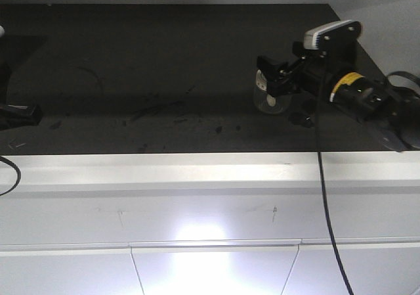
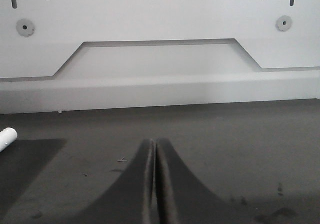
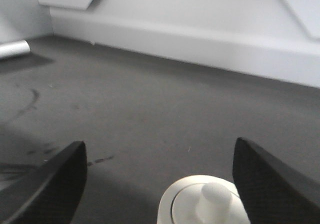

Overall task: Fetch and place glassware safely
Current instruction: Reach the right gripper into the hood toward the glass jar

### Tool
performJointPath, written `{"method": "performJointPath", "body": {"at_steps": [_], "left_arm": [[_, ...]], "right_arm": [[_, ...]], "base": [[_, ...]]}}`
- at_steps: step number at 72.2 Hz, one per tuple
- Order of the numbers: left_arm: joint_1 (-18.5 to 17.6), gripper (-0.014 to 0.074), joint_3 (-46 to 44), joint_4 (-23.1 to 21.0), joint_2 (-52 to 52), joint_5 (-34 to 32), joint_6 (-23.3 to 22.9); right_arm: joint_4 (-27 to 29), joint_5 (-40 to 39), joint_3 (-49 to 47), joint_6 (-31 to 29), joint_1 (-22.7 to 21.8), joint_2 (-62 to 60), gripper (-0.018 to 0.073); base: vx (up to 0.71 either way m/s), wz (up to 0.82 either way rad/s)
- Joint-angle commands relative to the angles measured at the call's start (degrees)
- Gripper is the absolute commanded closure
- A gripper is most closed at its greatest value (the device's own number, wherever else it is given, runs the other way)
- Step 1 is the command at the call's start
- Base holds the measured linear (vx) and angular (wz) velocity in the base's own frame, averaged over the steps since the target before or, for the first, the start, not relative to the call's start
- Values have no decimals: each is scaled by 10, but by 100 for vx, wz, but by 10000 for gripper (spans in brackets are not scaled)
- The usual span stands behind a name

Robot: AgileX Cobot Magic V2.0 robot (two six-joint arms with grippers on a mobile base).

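Observation:
The glassware, a squat clear jar [image 1: 270,98] with a cream-white knobbed lid [image 3: 202,204], stands on the black tabletop [image 1: 164,58] at the right. My right gripper [image 3: 159,145] is open, above and short of it. In the right wrist view the jar shows between the two black fingers, close to the right finger [image 3: 270,179] and far from the left one. In the front view that gripper [image 1: 266,78] reaches in from the right, above the jar. My left gripper [image 2: 154,151] is shut with nothing in it, held up over the tabletop at the far left [image 1: 23,113].
A white cylinder [image 2: 7,138] lies at the table's left rear, also seen in the right wrist view [image 3: 14,49]. A white panelled wall [image 2: 160,69] closes the back. A white ledge [image 1: 197,167] runs along the front, and a black cable [image 1: 325,196] hangs over it.

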Motion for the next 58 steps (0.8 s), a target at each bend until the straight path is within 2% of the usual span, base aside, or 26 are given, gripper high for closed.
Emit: {"method": "performJointPath", "body": {"at_steps": [1, 9, 45, 52, 58], "left_arm": [[0, 596, -17, -3, -13, -41, -4], [0, 595, -17, -3, -13, -41, -4], [0, 594, -17, -3, -13, -41, -4], [0, 594, -17, -3, -13, -41, -4], [0, 594, -17, -3, -13, -41, -4]], "right_arm": [[36, -1, -53, 5, 3, 1, -9], [73, 12, -84, 4, 3, 28, -9], [73, 20, -151, 1, 3, 118, 15], [73, 24, -150, 1, 3, 118, 66], [73, 24, -150, 1, 3, 118, 160]], "base": [[0, 0], [0, 0], [0, 0], [0, 0], [0, 0]]}}
